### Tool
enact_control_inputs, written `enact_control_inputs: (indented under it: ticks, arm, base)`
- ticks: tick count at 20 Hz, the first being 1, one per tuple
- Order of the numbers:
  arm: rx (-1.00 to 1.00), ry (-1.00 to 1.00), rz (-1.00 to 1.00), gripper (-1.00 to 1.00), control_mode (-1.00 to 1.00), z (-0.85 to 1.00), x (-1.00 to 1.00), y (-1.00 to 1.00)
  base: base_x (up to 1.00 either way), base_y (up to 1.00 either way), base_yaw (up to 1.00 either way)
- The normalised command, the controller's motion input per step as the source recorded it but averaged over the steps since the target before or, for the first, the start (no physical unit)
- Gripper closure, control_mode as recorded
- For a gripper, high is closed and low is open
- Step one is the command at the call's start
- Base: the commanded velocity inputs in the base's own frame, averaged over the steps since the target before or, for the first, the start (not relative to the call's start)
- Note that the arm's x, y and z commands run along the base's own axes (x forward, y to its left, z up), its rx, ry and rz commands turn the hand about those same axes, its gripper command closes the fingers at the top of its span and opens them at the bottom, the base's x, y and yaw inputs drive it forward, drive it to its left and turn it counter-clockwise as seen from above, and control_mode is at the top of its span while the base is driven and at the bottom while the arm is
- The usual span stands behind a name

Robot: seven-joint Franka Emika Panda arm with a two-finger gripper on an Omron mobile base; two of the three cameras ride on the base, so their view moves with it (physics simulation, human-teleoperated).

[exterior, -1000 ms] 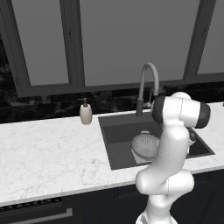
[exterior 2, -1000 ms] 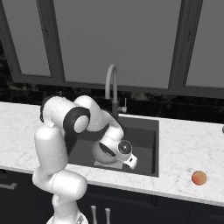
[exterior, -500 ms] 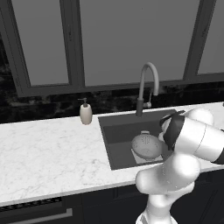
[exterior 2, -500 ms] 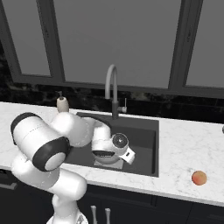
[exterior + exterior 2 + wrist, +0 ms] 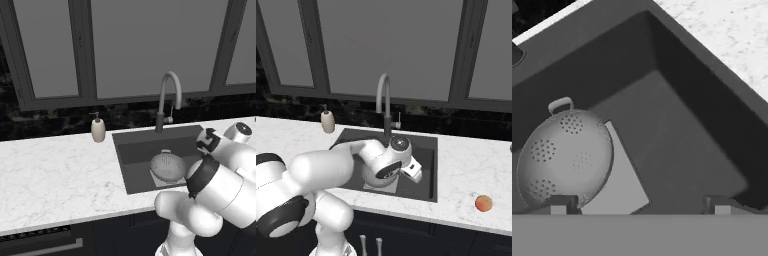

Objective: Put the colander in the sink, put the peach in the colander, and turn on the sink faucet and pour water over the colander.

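Colander in sink | beside one fingertip of end effector | fingers spread, empty

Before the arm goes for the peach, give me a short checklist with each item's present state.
1. Colander sits in the sink: ok.
2. Colander free of the gripper, fingers spread wide with nothing between them: ok.
3. Peach on the counter right of the sink, in the open: ok.
4. Peach in the colander: not ok.
5. Faucet off, no water visible: ok.
6. Colander upright: cannot tell.
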Motion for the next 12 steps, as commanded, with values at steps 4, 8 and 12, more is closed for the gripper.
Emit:
enact_control_inputs:
  ticks: [4,8,12]
  arm:
    - [0.02,0.24,-0.03,-1.0,-1.0,0.99,-0.33,-0.83]
    - [0.0,0.25,0.0,-1.0,-1.0,0.47,-0.74,-0.8]
    - [0.0,0.03,-0.05,-1.0,-1.0,-0.16,-1.0,-0.81]
  base:
    - [0.0,0.0,0.0]
    - [0.0,0.0,0.0]
    - [0.0,0.0,0.0]
